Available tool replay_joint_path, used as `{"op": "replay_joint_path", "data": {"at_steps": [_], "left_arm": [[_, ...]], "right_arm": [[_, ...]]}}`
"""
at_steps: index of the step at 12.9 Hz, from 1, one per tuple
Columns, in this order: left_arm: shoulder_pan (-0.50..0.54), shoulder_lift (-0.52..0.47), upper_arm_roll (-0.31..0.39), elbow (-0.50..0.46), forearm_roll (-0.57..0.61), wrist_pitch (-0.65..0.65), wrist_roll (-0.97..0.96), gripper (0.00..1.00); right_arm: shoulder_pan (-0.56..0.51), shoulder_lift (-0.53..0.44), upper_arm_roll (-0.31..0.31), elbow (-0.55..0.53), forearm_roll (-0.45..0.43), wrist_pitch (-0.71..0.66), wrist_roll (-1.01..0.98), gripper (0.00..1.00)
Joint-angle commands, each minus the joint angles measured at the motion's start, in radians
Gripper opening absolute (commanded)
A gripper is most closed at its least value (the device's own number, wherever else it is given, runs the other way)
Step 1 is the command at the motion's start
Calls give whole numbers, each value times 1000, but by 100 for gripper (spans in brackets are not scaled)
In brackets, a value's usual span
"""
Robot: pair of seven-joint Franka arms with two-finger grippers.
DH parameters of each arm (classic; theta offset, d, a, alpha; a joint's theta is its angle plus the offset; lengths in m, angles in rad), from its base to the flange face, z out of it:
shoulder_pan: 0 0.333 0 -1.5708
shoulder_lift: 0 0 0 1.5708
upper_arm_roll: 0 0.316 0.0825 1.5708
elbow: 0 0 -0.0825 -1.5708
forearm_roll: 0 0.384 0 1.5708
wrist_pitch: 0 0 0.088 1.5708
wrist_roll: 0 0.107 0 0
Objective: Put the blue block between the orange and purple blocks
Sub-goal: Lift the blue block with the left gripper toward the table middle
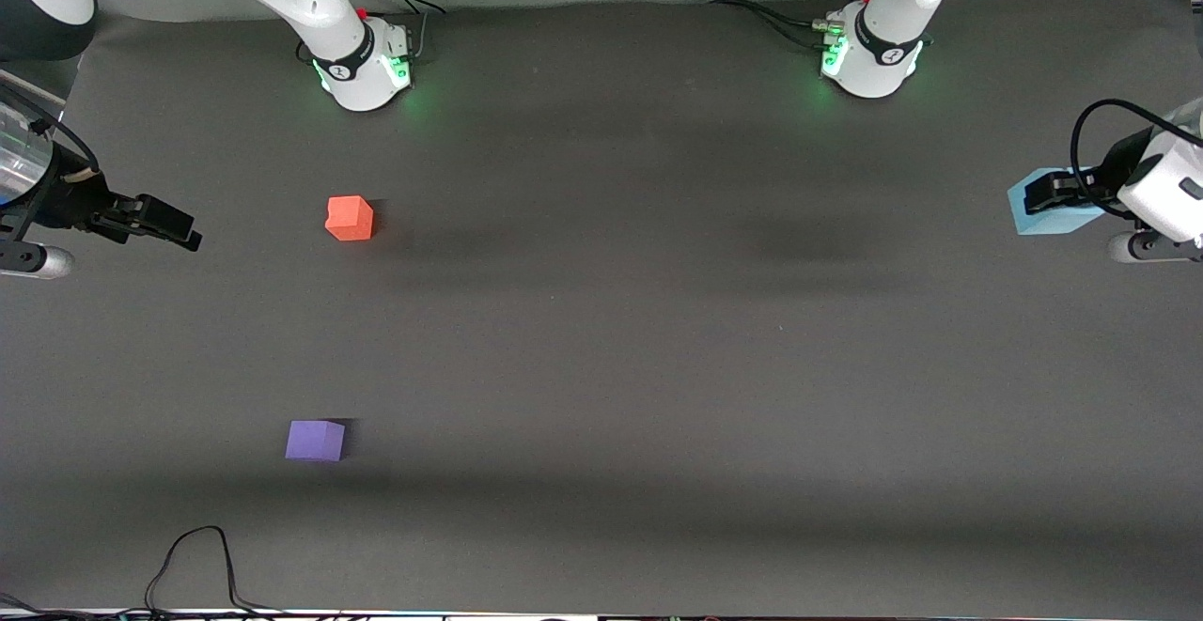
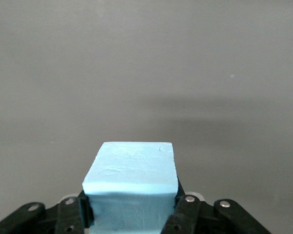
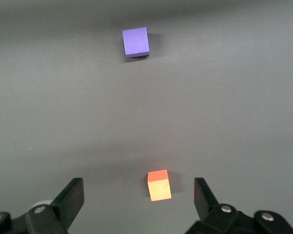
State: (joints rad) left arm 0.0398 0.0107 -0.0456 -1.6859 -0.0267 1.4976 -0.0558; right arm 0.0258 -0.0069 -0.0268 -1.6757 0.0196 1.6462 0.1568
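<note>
My left gripper [image 1: 1038, 196], jaws clamped on the blue block [image 1: 1053, 212] at frame's right edge, faces bare table; right gripper waits, jaws apart, facing orange block [image 1: 350, 218] and purple block [image 1: 315, 440] at left.

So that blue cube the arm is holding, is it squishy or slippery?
Probably light and slightly soft: the blue block has a matte, dimpled, foam-like surface. That rough skin likely grips well in the left gripper, shut on its sides. Flat faces suggest it won't roll when set down.
</note>
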Motion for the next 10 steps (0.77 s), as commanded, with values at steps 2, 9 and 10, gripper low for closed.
{"op": "replay_joint_path", "data": {"at_steps": [2, 9, 10], "left_arm": [[-18, 11, -207, 51, -25, -1, -276, 13], [-352, 468, -471, 407, 108, 160, -984, 13], [-380, 513, -471, 405, 111, 205, -999, 14]], "right_arm": [[13, -10, -15, -7, 0, 7, -17, 100], [14, -7, -24, -7, 3, 7, -17, 100], [14, -7, -24, -7, 3, 7, -16, 100]]}}
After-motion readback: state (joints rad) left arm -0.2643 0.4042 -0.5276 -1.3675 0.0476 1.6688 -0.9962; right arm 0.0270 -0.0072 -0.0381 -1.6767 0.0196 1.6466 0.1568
